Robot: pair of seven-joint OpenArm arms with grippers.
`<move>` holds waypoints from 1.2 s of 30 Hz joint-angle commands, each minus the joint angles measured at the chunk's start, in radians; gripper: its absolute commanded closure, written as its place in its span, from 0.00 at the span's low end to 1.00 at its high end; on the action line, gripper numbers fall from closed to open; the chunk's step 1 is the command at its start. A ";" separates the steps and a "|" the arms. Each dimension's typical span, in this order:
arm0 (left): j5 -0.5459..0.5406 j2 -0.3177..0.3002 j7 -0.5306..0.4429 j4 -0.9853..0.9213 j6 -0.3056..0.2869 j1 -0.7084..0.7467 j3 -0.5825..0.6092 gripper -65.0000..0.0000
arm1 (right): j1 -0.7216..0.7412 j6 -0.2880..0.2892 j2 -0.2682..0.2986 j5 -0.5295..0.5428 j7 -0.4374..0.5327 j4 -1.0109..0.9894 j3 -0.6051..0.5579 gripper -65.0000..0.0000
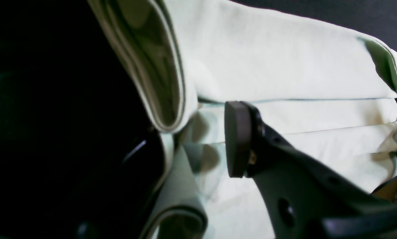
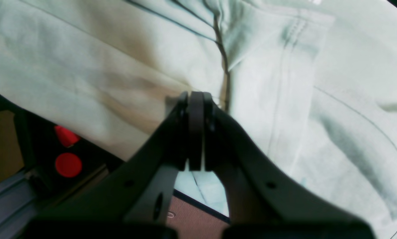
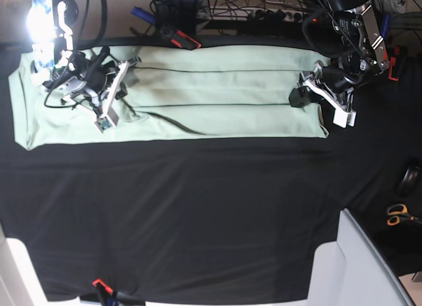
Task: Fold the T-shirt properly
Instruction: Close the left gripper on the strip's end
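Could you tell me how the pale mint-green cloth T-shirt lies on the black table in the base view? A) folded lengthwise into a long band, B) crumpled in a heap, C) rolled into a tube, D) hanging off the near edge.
A: the pale mint-green cloth T-shirt lies flat as a long band with lengthwise fold lines.

1. The base view is evenly lit and fairly sharp, with a blown-out glare patch at its top-left corner.
2. The left wrist view is soft; its left half sinks into near-black shadow.
3. The right wrist view is blurred, the T-shirt (image 2: 284, 99) washed pale.
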 commanded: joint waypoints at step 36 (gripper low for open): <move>0.028 -0.005 -0.028 0.195 0.114 0.081 0.089 1.00 | 0.014 0.004 0.009 0.009 0.079 -0.090 0.008 1.00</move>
